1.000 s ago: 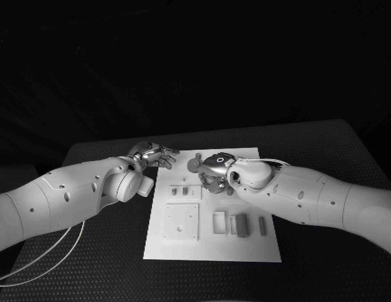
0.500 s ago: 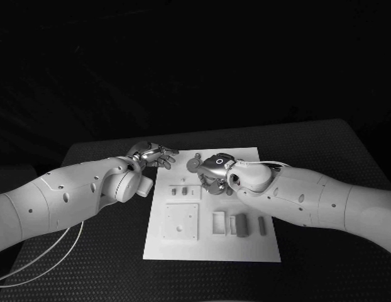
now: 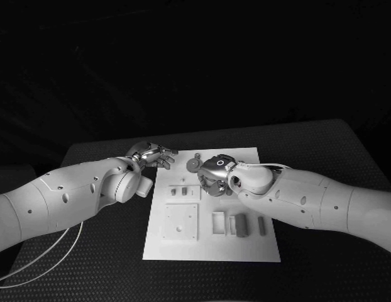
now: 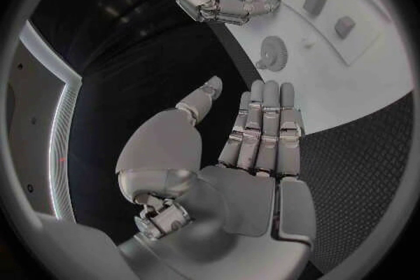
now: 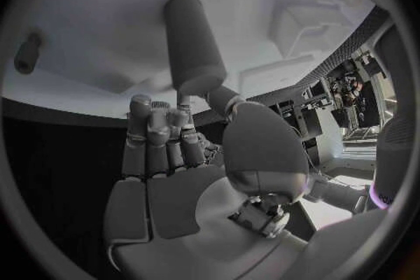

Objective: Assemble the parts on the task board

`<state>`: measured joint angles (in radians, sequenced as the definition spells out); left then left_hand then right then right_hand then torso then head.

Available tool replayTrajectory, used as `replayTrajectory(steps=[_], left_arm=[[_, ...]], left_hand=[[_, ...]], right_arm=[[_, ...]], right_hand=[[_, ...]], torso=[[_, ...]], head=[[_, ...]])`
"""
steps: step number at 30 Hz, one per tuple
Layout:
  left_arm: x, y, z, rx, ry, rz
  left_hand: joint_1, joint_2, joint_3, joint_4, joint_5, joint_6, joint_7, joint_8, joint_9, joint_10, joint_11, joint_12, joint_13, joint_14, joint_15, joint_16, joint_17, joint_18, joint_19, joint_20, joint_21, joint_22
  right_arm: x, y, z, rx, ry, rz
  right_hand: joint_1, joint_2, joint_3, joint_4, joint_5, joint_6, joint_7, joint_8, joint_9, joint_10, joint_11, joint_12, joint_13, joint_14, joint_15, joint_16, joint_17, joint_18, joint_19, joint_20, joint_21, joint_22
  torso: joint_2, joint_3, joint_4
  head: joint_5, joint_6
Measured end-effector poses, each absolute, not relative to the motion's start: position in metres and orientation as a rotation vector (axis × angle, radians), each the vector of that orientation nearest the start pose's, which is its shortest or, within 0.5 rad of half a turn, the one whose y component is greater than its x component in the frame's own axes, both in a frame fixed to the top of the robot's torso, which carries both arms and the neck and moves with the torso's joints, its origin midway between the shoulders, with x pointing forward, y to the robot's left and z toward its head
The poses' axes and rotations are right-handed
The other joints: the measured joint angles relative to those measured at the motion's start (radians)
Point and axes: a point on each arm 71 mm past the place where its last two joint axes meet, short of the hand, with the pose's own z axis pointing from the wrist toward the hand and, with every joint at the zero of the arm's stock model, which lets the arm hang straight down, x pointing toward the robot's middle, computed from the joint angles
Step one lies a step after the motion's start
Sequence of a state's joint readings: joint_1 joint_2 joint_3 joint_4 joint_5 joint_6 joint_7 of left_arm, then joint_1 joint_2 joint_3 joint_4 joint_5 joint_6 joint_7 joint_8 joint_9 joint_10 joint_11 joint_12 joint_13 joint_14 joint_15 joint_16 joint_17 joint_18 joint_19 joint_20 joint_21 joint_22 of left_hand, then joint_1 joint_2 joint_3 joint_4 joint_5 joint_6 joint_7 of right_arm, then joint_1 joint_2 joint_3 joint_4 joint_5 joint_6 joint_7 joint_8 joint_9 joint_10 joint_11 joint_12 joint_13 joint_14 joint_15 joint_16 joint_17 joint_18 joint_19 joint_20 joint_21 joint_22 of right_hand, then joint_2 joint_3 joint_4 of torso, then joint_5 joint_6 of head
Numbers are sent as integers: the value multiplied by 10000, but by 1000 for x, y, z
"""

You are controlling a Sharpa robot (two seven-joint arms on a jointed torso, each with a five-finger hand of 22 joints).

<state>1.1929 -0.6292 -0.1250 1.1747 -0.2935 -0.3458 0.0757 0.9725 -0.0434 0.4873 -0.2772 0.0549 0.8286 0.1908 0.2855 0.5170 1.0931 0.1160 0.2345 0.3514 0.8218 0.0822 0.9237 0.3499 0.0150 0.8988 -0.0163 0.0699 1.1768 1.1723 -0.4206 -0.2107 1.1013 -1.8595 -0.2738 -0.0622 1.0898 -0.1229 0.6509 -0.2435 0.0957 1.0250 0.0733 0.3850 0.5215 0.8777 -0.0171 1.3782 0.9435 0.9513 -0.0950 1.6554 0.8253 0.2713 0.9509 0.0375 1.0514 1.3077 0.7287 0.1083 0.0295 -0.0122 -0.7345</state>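
You had the right hand (image 5: 188, 175) pinching a cylindrical peg (image 5: 194, 49) over the task board (image 3: 250, 245), probably lining up an insert, while the left hand (image 4: 232, 154) waited flat and empty beside the gear (image 4: 276, 52).

task board (image 3: 250, 248): white | parts (image 3: 240, 224): grey, perhaps blue under this light | gear (image 4: 276, 52): grey | peg (image 5: 192, 42): dark grey | worktop (image 3: 331, 148): black, fine dotted weave | hands (image 4: 254, 154): silver | arms (image 3: 60, 198): white

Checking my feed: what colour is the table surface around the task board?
Black, with a fine woven texture; head view shows it best.
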Motion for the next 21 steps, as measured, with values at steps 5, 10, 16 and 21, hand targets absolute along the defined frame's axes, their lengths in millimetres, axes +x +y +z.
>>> replayTrajectory(steps=[5, 10, 16, 21], left_arm=[[534, 207, -247, -10040, 17364, -10482], [534, 208, -247, -10041, 17365, -10475], [534, 208, -247, -10020, 17414, -10511], [534, 208, -248, -9981, 17586, -10594]], left_hand=[[0, 0, 0, 0, 0, 0, 0, 0, 0, 0, 0, 0, 0, 0, 0, 0, -1, 0, 0, 0, 0, 0], [0, 0, 0, 0, 0, 0, 0, 0, -10, 0, 0, 0, 0, 0, 0, 0, 9, 0, 0, 0, 0, 1], [39, -38, 0, 0, 0, 0, 0, 4, -10, 0, 0, 0, 10, 0, 0, 0, 9, 0, 0, 0, 0, 1], [38, -38, 0, 0, 0, 0, 0, 77, -10, 0, 0, 0, 25, 0, 0, 0, 20, 0, 0, 0, 0, 1]], right_arm=[[508, -94, -274, -7255, 16399, 4540], [507, -96, -273, -7103, 16343, 4581], [507, -100, -271, -6846, 16293, 4593], [510, -104, -265, -6598, 16202, 4555]], right_hand=[[-147, 148, -25, 21, -39, 88, -78, 0, 0, 200, -78, -49, -43, 152, -42, 0, -40, -1, 127, -57, 0, 0], [-152, 153, -54, 48, -42, 125, -84, 34, 0, 270, -117, -87, -70, 244, -101, 0, -64, -1, 198, -58, 0, 0], [-151, 152, -72, 30, -71, 176, -70, 252, 173, 323, -100, -87, -83, 267, -117, 0, -78, -1, 229, -88, 0, 0], [-151, 151, -81, 21, -77, 180, -68, 263, 296, 324, -100, -87, -85, 298, -118, 0, -78, -1, 230, -88, 0, 0]], torso=[[2, 2, -3], [2, 7, -5], [3, 7, -10], [3, 4, -10]], head=[[-4, -11], [-12, -10], [-33, 3], [-44, 23]])
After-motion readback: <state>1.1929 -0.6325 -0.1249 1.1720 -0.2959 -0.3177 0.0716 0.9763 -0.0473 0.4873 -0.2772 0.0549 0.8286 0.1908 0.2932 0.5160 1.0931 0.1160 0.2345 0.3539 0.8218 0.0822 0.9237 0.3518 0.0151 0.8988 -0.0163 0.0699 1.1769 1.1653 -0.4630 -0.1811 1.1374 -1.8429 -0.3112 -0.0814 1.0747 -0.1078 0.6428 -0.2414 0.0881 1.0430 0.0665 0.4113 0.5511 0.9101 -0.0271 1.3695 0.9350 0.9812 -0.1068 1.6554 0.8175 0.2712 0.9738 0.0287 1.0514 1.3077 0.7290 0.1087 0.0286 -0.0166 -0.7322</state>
